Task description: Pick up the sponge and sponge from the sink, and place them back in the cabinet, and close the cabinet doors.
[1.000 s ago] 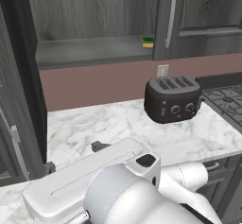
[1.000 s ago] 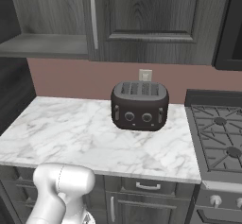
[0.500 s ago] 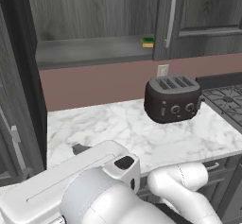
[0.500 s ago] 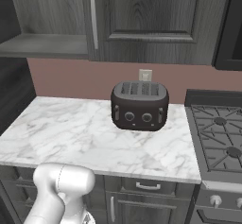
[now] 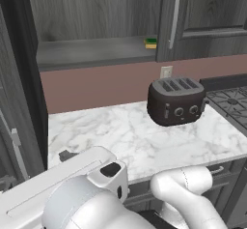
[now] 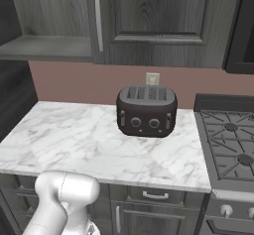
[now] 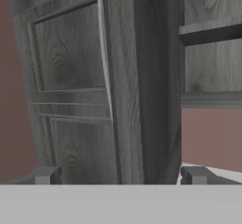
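closing the open cabinet door (image 7: 71, 95) looks like the step in hand, so with the gripper (image 7: 118, 176) spread wide and empty, push flat near its handle (image 7: 105, 53), the green sponge (image 5: 151, 43) already sitting on the cabinet (image 5: 96, 49) shelf.

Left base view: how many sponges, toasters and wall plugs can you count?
Sponge on the cabinet shelf: 1
Toaster on the marble counter: 1
Wall outlet behind it: 1
Total: 3
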You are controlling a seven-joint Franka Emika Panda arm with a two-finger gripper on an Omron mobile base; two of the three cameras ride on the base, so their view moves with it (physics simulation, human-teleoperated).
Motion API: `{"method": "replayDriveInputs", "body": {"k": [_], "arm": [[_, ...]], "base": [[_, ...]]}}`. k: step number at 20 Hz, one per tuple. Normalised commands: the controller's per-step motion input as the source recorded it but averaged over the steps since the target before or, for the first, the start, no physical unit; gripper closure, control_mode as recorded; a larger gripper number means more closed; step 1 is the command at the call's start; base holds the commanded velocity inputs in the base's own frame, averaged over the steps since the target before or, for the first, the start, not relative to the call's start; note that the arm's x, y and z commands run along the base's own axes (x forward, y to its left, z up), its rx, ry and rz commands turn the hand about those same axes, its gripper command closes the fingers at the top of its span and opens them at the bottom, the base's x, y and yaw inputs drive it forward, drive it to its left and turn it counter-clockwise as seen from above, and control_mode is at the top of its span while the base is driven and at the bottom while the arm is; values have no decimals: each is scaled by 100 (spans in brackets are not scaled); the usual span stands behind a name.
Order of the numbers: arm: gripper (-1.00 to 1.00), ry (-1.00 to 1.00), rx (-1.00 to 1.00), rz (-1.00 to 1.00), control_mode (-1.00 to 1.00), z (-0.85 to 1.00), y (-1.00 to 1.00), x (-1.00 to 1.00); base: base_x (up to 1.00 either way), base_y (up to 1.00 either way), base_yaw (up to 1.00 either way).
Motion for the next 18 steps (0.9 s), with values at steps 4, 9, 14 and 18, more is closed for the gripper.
{"method": "replayDriveInputs", "body": {"k": [4, 9, 14, 18], "arm": [[-100, 0, 0, 0, -100, 0, 2, -14], [-100, 0, 0, -1, -100, 0, 8, -24], [-100, 0, 0, -6, -100, 0, 16, -23], [-100, 0, 0, -9, -100, 0, 22, -2]], "base": [[0, 0, 0], [0, 0, 0], [0, 0, 0], [0, 0, 0]]}}
